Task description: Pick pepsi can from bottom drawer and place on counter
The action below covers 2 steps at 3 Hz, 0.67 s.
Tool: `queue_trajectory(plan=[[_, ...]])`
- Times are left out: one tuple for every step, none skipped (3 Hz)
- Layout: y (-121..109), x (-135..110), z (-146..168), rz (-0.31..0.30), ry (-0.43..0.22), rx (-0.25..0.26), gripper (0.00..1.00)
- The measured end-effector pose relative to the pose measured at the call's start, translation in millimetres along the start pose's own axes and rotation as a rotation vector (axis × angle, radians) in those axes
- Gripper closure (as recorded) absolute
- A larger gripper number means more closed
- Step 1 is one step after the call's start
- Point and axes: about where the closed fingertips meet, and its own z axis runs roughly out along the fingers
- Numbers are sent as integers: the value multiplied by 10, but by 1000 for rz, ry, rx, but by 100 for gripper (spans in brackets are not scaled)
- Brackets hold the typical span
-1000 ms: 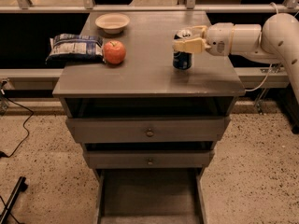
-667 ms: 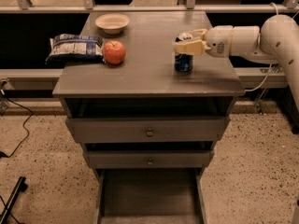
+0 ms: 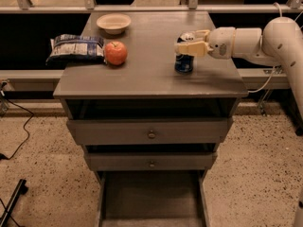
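Note:
The pepsi can [image 3: 183, 63] stands upright on the counter [image 3: 142, 70], toward its right side. My gripper [image 3: 186, 41] reaches in from the right and sits around the can's top, with the pale fingers [image 3: 191, 48] against its upper part. The can's base rests on the counter. The bottom drawer [image 3: 151, 197] is pulled out at the cabinet's foot and its dark grey tray shows nothing inside.
A red apple [image 3: 116, 52], a chip bag [image 3: 75, 48] and a cream bowl [image 3: 113, 22] sit on the counter's left and back. Two knobbed drawers [image 3: 151, 135] are slightly open above the bottom one. A rail runs behind; speckled floor lies around.
The arm and can have shifted slightly; the can stays upright on the counter with the gripper still at its top.

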Motion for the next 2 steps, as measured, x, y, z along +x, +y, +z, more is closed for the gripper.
queue_trajectory(plan=[[10, 0, 28, 0, 0, -5, 0], [7, -195, -36, -56, -2, -6, 0]])
